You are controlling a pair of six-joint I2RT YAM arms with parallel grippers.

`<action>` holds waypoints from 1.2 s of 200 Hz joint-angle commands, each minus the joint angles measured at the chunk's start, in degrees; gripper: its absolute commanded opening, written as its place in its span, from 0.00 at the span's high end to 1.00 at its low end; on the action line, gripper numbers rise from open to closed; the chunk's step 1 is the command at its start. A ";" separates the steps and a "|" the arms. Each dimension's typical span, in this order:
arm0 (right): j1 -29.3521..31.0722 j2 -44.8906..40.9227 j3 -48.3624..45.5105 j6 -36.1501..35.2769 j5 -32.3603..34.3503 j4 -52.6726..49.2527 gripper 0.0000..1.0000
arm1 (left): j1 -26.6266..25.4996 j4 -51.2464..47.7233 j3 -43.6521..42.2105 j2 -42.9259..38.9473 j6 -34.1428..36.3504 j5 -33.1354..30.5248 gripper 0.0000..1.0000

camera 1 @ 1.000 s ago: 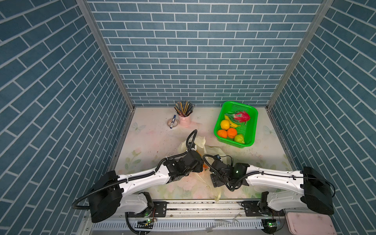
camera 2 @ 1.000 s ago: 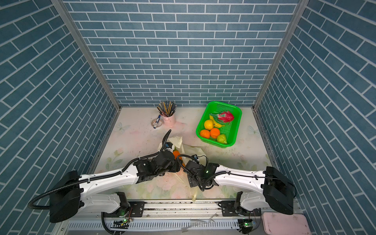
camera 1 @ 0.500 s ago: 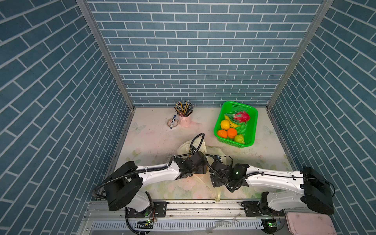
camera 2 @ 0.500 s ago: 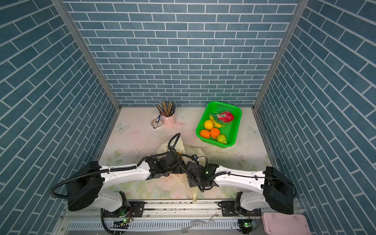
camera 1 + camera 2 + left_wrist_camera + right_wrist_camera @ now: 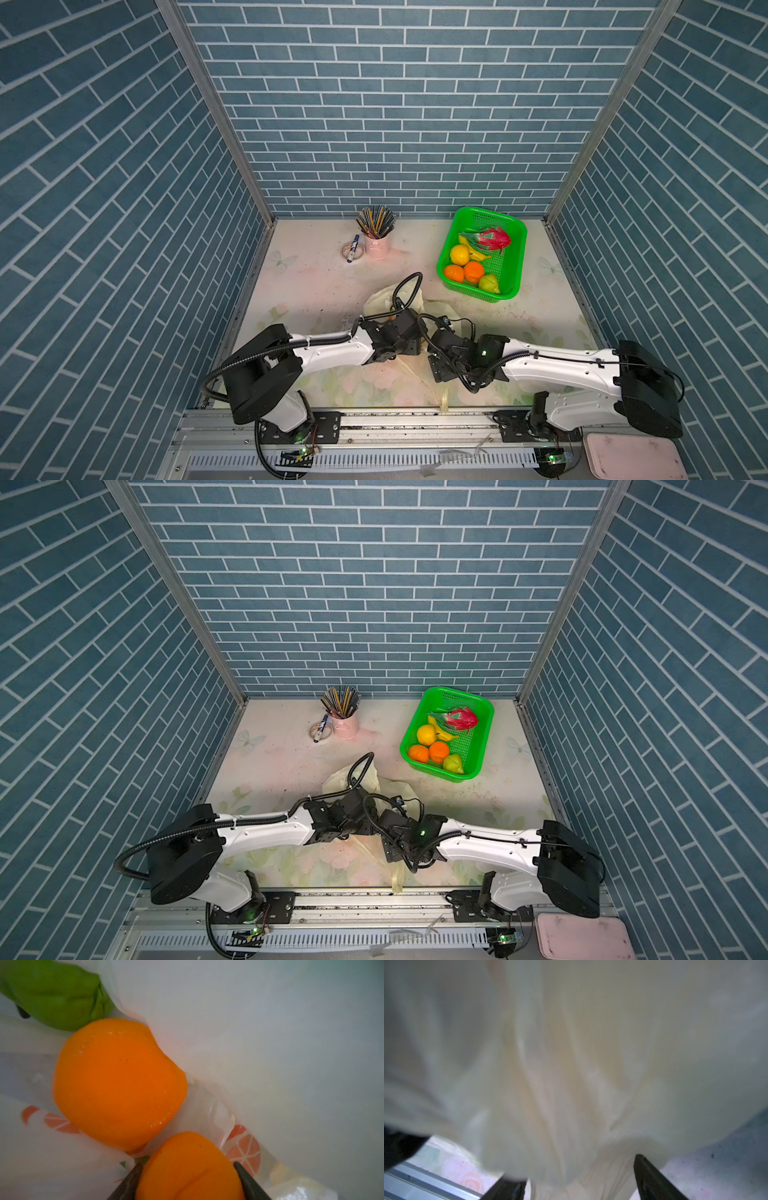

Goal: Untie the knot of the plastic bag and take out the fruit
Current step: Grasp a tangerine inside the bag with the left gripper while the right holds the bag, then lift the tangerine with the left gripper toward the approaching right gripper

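The pale yellow plastic bag [image 5: 388,296] lies crumpled at the table's middle, with both arms meeting over it in both top views. In the left wrist view my left gripper [image 5: 189,1164] is inside the bag, its dark fingers [image 5: 133,1180] pressed against both sides of an orange fruit [image 5: 187,1176]. A second orange fruit [image 5: 118,1082] and a green fruit [image 5: 56,993] lie just beyond it. My right gripper [image 5: 579,1169] stands open, with loose bag film [image 5: 571,1084] draped between its wide jaws. The knot is hidden.
A green basket [image 5: 516,266] at the back right holds a dragon fruit [image 5: 494,237], a yellow fruit [image 5: 459,254], two oranges [image 5: 473,271], a green fruit [image 5: 489,284] and a banana. A pink pencil cup [image 5: 377,243] and a marker [image 5: 353,248] stand at the back. A bag strip [image 5: 444,399] trails to the front edge.
My left arm has come down and its gripper has pushed deeper into the bag. The orange that showed at the bag's mouth is now covered. The right arm has barely moved.
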 commanded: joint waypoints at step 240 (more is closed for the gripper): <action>-1.18 -3.15 -6.60 4.82 -5.62 7.88 0.47 | 4.23 15.47 -8.15 -24.17 13.58 4.87 0.34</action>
